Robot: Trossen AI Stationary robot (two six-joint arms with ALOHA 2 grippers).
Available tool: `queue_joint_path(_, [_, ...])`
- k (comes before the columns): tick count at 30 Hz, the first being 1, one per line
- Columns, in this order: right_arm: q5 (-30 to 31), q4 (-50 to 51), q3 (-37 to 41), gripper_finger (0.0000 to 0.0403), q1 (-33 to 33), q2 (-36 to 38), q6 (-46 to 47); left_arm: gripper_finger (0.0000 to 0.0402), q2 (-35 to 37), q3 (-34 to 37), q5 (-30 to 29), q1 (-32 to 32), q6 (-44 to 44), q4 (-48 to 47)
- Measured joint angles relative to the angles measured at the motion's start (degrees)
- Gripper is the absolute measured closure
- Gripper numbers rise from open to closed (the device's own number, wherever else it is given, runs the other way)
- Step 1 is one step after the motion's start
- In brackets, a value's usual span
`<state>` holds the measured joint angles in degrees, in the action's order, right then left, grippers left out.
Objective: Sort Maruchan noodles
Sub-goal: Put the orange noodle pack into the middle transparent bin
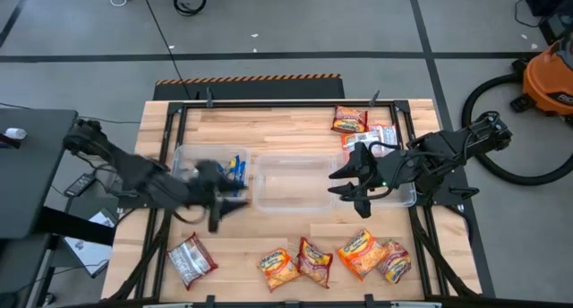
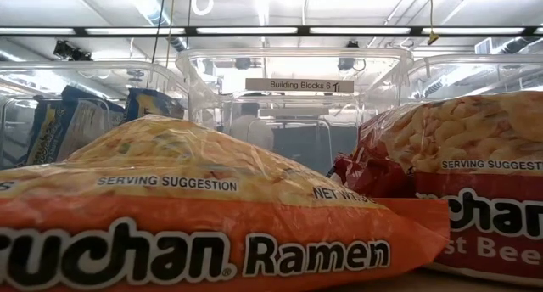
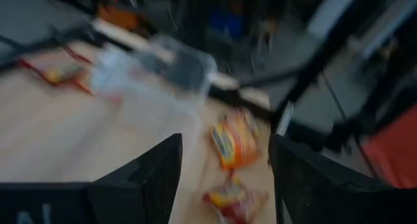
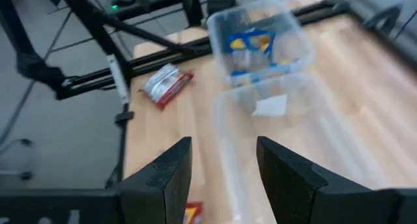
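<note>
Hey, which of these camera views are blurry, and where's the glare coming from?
Left wrist view: heavily motion-smeared, the orange packet barely readable. Right wrist view: softer blur over the bin with blue packets. High view: sharp except the smeared left gripper. Low view: the near orange ramen packet fills the frame, and bright ceiling strip lights glare through the clear bin.

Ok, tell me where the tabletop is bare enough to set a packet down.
Bare wood lies along the far edge, left of the orange packet, and in the near strip between the silver-red packet and the bins. The near right is crowded by a row of orange packets.
</note>
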<state>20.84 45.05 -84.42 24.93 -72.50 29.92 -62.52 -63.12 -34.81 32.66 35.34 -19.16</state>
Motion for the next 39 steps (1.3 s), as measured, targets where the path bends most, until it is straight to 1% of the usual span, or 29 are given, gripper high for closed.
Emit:
queue_joint_path(4, [-4.8, 1.48, -0.02, 0.0224, 0.17, -0.64, 3.41, 0.0152, -6.37, 0.03, 4.18, 2.14, -0.04, 7.43])
queue_joint_path(7, [-5.38, 2.12, -0.02, 0.0224, 0.4, -1.5, 5.71, 0.0134, -9.53, 0.02, 6.06, 4.58, 0.89, 10.01])
queue_joint_path(11, [-5.36, 2.14, -0.02, 0.0224, 1.32, -3.22, 6.07, 0.0122, -13.98, 0.01, 6.67, 8.35, 6.51, 9.34])
queue_joint_path(18, [-5.37, 2.24, -0.02, 0.0224, 3.61, -6.85, 6.04, 0.0131, -23.21, -0.38, 6.6, 14.56, 19.0, 9.14])
queue_joint_path(20, [-4.42, 2.46, 0.0, 0.0224, 4.48, -7.22, 6.02, 0.0133, -26.29, -1.58, 6.62, 15.91, 20.73, 9.26])
queue_joint_path(24, [1.47, 3.53, 0.0, 0.0224, 7.09, -6.67, 6.23, 0.0134, -32.85, -5.08, 6.63, 17.89, 19.72, 8.88])
queue_joint_path(26, [3.44, 4.16, 0.0, 0.0224, 9.02, -6.19, 7.76, 0.0134, -35.62, -5.75, 6.71, 18.2, 21.56, 7.91])
queue_joint_path(29, [3.82, 5.4, -0.02, 0.0225, 12.54, -5.95, 10.91, 0.0134, -39.09, -5.76, 6.73, 17.97, 27.46, 5.67])
queue_joint_path(33, [3.99, 6.24, -0.02, 0.0225, 17.66, -6.46, 14.7, 0.0134, -42.98, -5.76, 5.96, 17.89, 31.74, 2.31])
queue_joint_path(39, [5.47, 6.39, -0.01, 0.0225, 23.63, -7.07, 19.95, 0.0134, -48.48, -5.76, 4.94, 17.64, 29.39, 1.4])
